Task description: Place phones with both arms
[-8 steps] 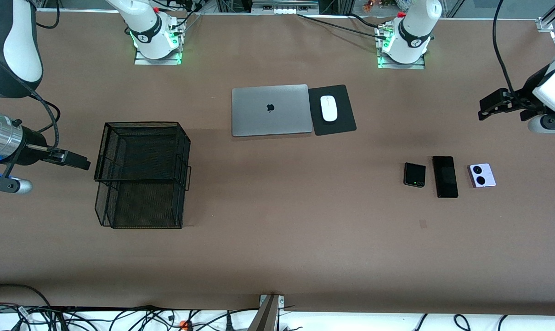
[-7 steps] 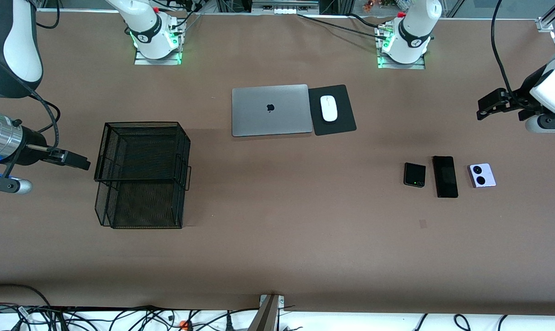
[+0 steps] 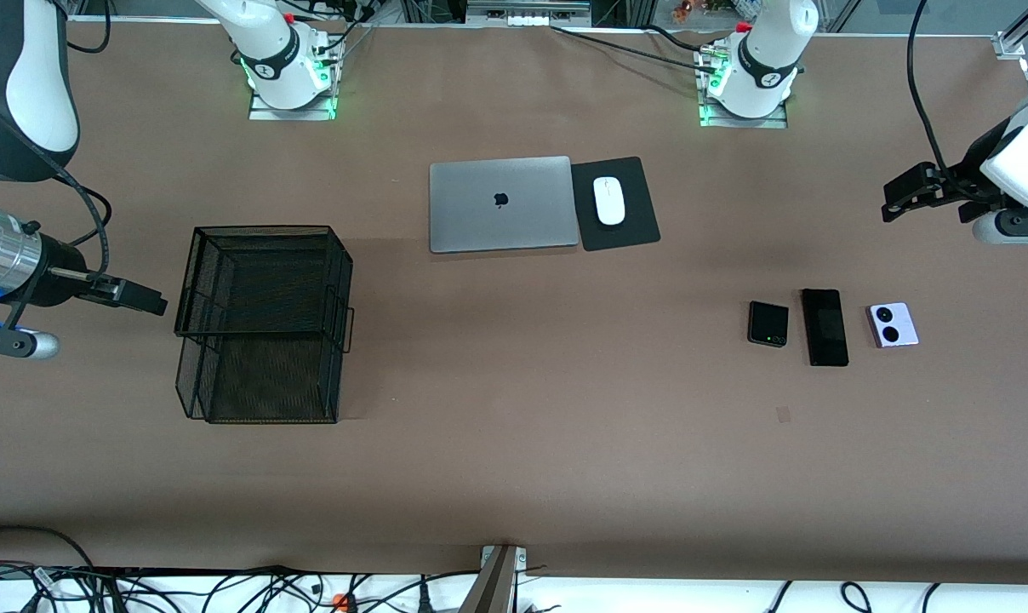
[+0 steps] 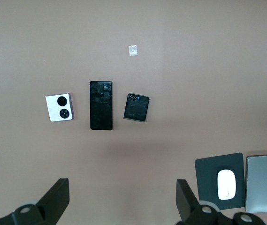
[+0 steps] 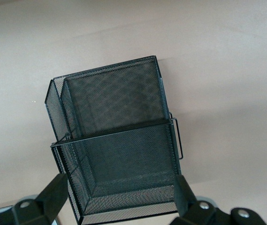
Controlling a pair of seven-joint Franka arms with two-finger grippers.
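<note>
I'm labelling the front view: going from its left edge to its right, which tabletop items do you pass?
Black mesh basket → silver laptop → white mouse → black flip phone → black slab phone → lilac-white phone.

Left gripper (image 3: 899, 197) raised at the left arm's end of the table, fingers (image 4: 56, 199) spread wide, right gripper (image 3: 144, 300) raised at the right arm's end, fingers (image 5: 53, 194) spread wide, both empty

Matt brown table, glossy phones, wire mesh and brushed metal.

The table (image 3: 514, 477) looks matt and smooth; the black slab phone (image 3: 824, 327) and black flip phone (image 3: 768, 323) show glossy faces. The basket (image 3: 263, 323) is black wire mesh, the laptop (image 3: 500, 204) satin silver metal, the mouse (image 3: 608, 201) glossy white plastic.
</note>
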